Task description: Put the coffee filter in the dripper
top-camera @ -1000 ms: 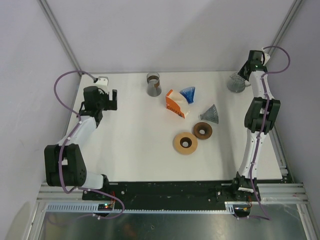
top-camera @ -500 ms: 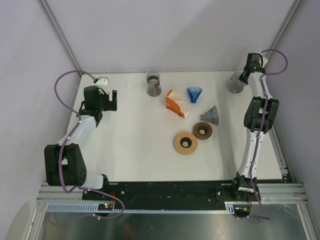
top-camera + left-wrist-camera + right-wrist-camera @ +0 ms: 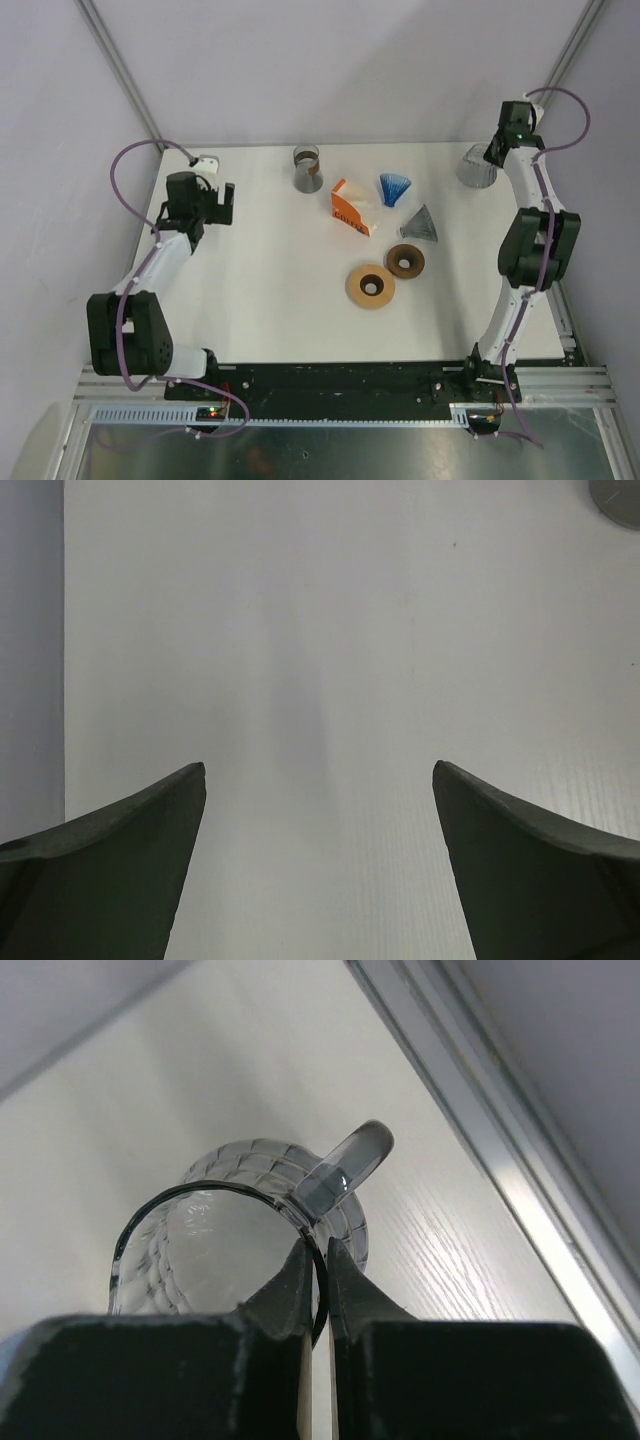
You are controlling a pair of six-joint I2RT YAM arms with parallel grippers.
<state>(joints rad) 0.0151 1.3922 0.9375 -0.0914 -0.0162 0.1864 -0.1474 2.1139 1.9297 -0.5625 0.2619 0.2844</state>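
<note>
**Station Status: Right Gripper on Glass Dripper Rim**

The white table (image 3: 270, 270) carries all items but the glass dripper. The right arm (image 3: 535, 235) is extended along the right edge to the far right corner. The left arm (image 3: 160, 262) is bent on the left side and reaches toward the far left.

An orange-and-white carton (image 3: 348, 210) stands far of centre. Near and to the right of it lies a tan ring (image 3: 370, 286). A dark brown ring (image 3: 405, 261) lies just beside it, on its far right.

A grey cup (image 3: 308, 170) stands upright, left of the carton. A grey ribbed cone (image 3: 420, 222) lies on its side, right of the carton. A blue ribbed cone (image 3: 394, 188) lies far of the grey one.

The glass dripper (image 3: 476, 168) is held lifted above the far right corner, close to the table edge. Its handle (image 3: 350, 1165) points toward the aluminium rail (image 3: 500, 1150).

The right gripper (image 3: 313, 1250) is clenched on the dripper's rim beside the handle, one finger inside and one outside.

The left gripper (image 3: 320, 770) is fully released over bare table, grasping nothing.

Which item is the coffee filter cannot be told.
</note>
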